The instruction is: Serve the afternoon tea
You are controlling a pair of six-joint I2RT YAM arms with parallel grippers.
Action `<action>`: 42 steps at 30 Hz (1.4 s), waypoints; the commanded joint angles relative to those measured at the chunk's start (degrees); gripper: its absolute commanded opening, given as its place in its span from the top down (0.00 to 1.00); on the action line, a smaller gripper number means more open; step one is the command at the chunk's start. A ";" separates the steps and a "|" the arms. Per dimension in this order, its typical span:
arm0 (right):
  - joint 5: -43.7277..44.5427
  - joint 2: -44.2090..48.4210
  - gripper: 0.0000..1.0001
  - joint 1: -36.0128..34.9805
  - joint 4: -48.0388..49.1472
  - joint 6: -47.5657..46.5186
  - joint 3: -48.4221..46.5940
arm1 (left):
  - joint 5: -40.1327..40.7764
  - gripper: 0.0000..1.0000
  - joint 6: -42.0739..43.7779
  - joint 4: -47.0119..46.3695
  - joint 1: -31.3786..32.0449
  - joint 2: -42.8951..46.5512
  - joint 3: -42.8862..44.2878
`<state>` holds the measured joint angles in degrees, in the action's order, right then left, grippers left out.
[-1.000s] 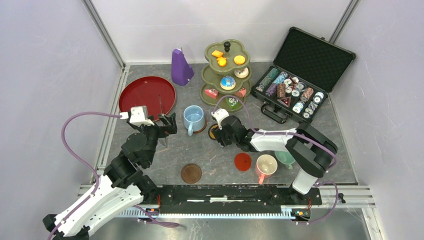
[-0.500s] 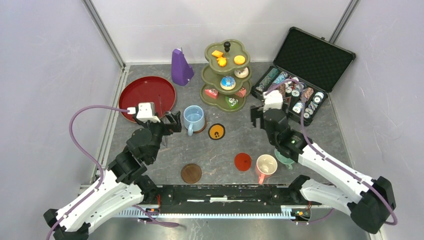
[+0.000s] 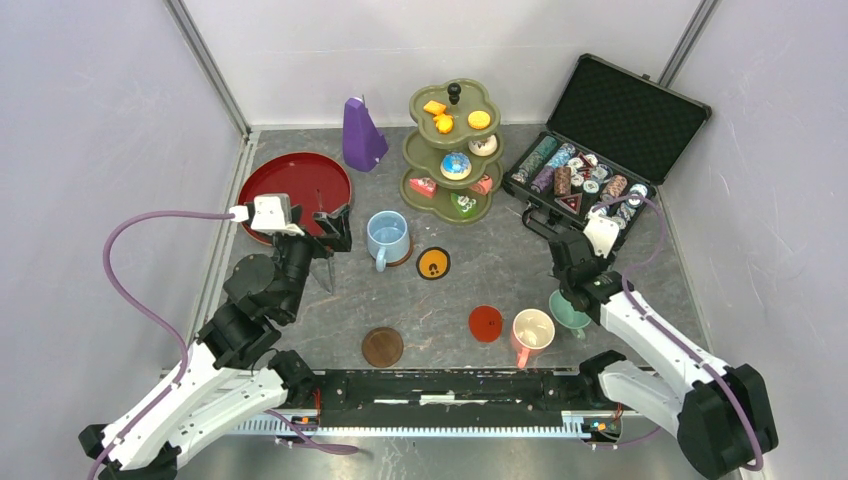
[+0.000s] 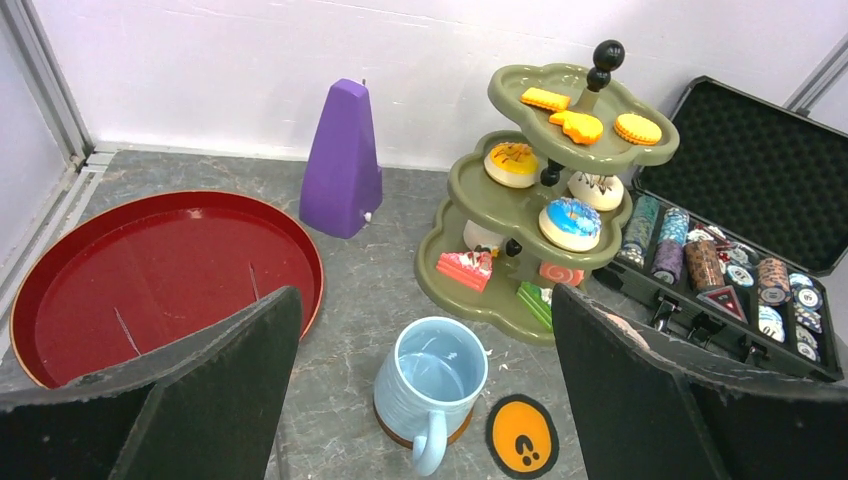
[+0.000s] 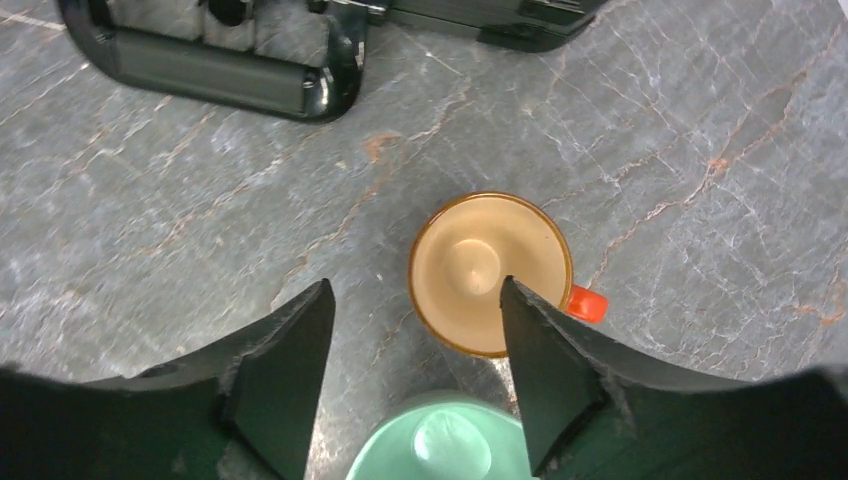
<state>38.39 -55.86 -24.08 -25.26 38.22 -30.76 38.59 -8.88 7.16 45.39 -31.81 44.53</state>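
R gripper (image 5: 415, 292) swung back over orange mug (image 5: 470, 262), jaws apart, empty, L gripper (image 4: 425, 300) wide open

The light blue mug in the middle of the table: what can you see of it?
The light blue mug looks like glossy ceramic. It stands upright and empty on a brown round coaster, near the olive-green three-tier stand, its one curved handle turned away from that stand. Only the coaster touches it.

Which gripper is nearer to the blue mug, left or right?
Left. The left gripper hangs beside the blue mug, toward the red tray; the right gripper is far off, above the orange mug.
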 commanded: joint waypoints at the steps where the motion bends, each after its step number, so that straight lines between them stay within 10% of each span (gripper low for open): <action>1: 1.14 -1.67 0.36 3.12 5.89 0.88 2.63 | -0.86 0.00 3.00 -0.80 -0.30 0.64 1.41; 15: 1.16 -5.62 1.00 5.71 13.27 -7.22 3.14 | -0.71 0.00 7.12 -1.64 -0.30 0.07 1.22; 27: -3.17 -7.83 1.00 -13.42 19.23 -32.40 -11.59 | 1.42 0.00 7.86 -3.31 -0.39 0.12 -2.94; 42: -11.14 -41.07 1.00 -33.35 11.74 -29.98 -39.10 | 4.77 0.00 8.62 -3.23 -0.47 3.12 -4.31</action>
<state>27.29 -92.82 -55.35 -12.03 7.68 -63.20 41.98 -2.90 5.80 45.32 -28.91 40.45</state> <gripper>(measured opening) 0.022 0.996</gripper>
